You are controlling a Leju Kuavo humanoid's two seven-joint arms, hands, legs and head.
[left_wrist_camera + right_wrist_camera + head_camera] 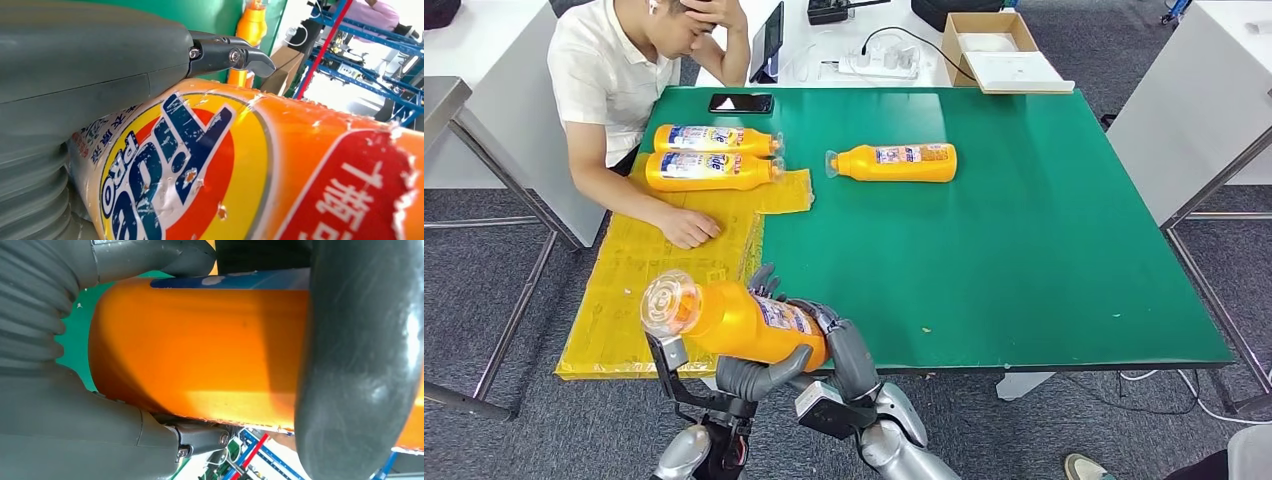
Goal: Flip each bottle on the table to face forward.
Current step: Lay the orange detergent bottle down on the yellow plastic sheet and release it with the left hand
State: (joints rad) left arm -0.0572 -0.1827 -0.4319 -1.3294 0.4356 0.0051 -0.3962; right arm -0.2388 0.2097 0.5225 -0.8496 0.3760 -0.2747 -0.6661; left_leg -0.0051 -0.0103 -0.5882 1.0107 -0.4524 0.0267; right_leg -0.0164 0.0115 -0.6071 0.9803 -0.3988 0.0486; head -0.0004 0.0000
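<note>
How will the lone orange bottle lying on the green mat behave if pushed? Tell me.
The lone orange bottle lies on its side with a rounded body, so it would probably roll across the green mat. Its glossy plastic looks rigid and possibly slippery. How full or heavy it is cannot be told.

The green tabletop (1024,250) carries a yellow mat (654,290) along its left edge. Two orange bottles (714,140) (709,171) lie side by side on the mat's far end, caps pointing right. A third orange bottle (899,162) lies on the green beside them, cap pointing left. A black phone (741,103) rests at the far edge.
</note>
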